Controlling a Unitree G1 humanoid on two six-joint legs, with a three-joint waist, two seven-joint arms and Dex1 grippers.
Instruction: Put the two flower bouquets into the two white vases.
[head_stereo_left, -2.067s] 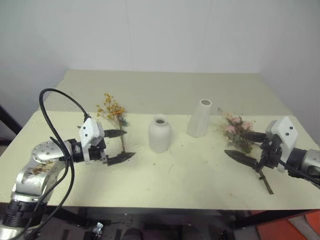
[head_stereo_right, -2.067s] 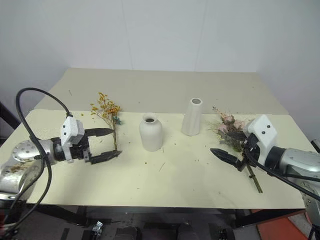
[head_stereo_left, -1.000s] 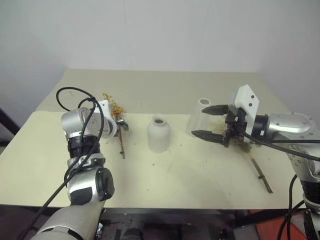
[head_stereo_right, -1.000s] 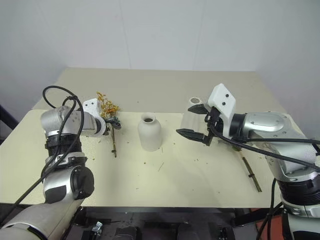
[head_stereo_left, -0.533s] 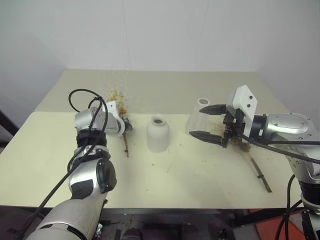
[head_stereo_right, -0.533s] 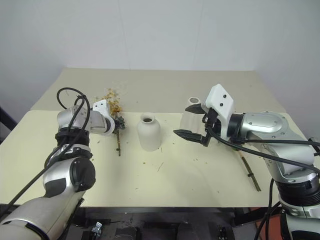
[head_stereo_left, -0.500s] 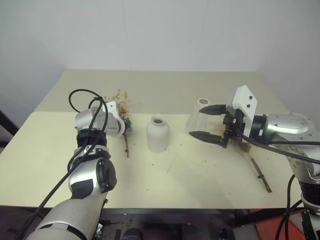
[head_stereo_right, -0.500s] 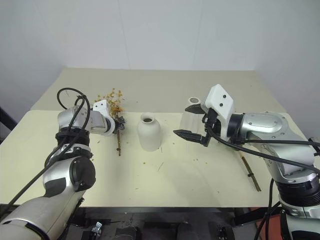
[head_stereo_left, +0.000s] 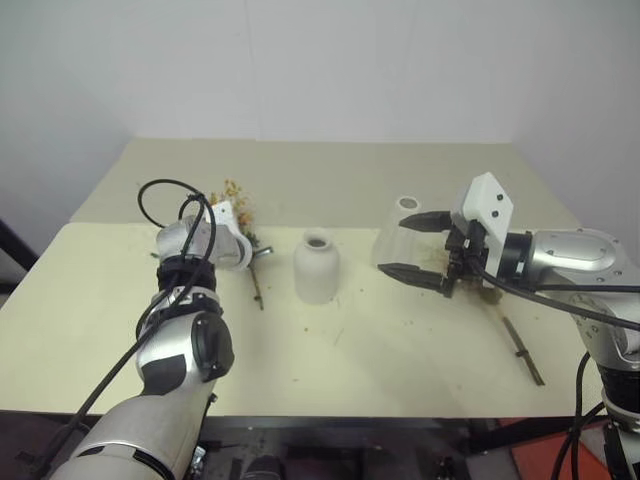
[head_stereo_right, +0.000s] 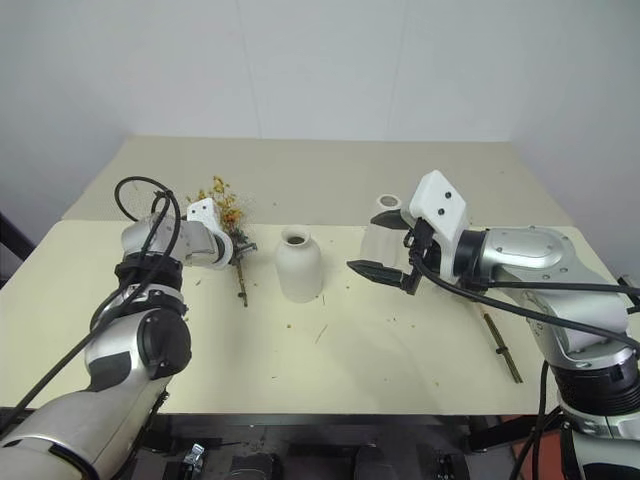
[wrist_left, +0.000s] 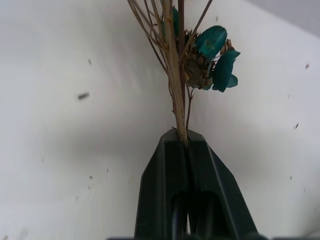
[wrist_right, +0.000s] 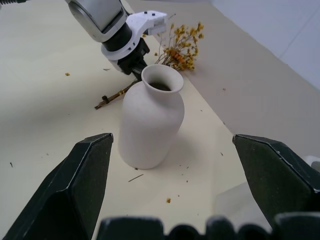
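Open table (head_stereo_left: 330, 350) near side — short vase (head_stereo_left: 317, 267) mid-way btwn tools.

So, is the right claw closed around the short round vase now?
No, the right claw is wide open, its two fingers standing apart well away from the short round vase.

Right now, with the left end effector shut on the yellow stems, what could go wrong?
1. The left end effector pinches only thin stems of the yellow bouquet; they may slip or snap when lifted.
2. The round vase has a narrow neck, so the splayed stems may catch on its rim.
3. The open right end effector hangs near the tall vase and could knock it.
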